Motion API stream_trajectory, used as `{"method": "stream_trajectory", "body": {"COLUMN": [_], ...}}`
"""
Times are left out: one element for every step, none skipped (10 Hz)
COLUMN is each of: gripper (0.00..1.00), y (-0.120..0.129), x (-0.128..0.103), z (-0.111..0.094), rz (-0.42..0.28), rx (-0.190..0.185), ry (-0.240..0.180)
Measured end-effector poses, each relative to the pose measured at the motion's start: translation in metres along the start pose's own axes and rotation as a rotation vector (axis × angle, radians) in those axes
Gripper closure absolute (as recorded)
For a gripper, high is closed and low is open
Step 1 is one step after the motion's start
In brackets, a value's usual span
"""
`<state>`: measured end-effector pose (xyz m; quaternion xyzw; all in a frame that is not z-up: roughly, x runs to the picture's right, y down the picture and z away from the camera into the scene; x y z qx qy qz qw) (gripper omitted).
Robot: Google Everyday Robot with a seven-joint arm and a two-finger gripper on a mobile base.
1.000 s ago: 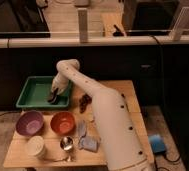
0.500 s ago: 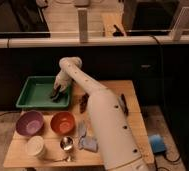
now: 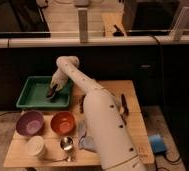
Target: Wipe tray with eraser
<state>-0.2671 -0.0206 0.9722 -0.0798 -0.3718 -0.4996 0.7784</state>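
Note:
The green tray point(image 3: 32, 95) sits at the back left of the wooden table. My gripper point(image 3: 52, 93) reaches down into the tray's right half, its tip a little above the tray floor. A small dark block, the eraser point(image 3: 51, 95), shows at the tip, held between the fingers. My white arm point(image 3: 95, 107) runs from the front right across the table to the tray and hides part of the tray's back right corner.
A purple bowl point(image 3: 30, 123) and an orange bowl point(image 3: 63, 121) stand in front of the tray. A white cup point(image 3: 36, 147), a metal cup point(image 3: 67, 144) and a grey cloth point(image 3: 86, 143) lie near the front edge. A thin black stick point(image 3: 124, 103) lies at the right.
The gripper has moved with the eraser a little to the left and toward the back above the tray floor. Nothing else on the table has moved.

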Motion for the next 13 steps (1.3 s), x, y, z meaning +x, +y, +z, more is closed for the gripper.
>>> {"method": "stream_trajectory", "body": {"gripper": [0.81, 0.81, 0.81, 0.81, 0.81, 0.81, 0.81, 0.81, 0.81, 0.81, 0.81, 0.81, 0.81], "y": [-0.004, -0.009, -0.014, -0.018, -0.022, -0.023, -0.024, -0.023, -0.019, -0.018, 0.000, 0.008, 0.014], "x": [-0.004, -0.010, -0.016, -0.021, -0.026, -0.029, -0.034, -0.038, -0.039, -0.040, -0.039, -0.039, -0.038], "z": [0.002, 0.005, 0.007, 0.010, 0.012, 0.013, 0.014, 0.015, 0.016, 0.016, 0.010, 0.007, 0.006], "rz": [-0.011, -0.025, -0.040, -0.052, -0.064, -0.070, -0.081, -0.089, -0.086, -0.084, -0.065, -0.054, -0.043], "rx": [0.007, 0.012, 0.017, 0.020, 0.024, 0.025, 0.023, 0.020, 0.016, 0.015, 0.004, -0.002, -0.006], "ry": [-0.004, -0.009, -0.014, -0.021, -0.027, -0.030, -0.037, -0.040, -0.042, -0.043, -0.040, -0.037, -0.034]}}
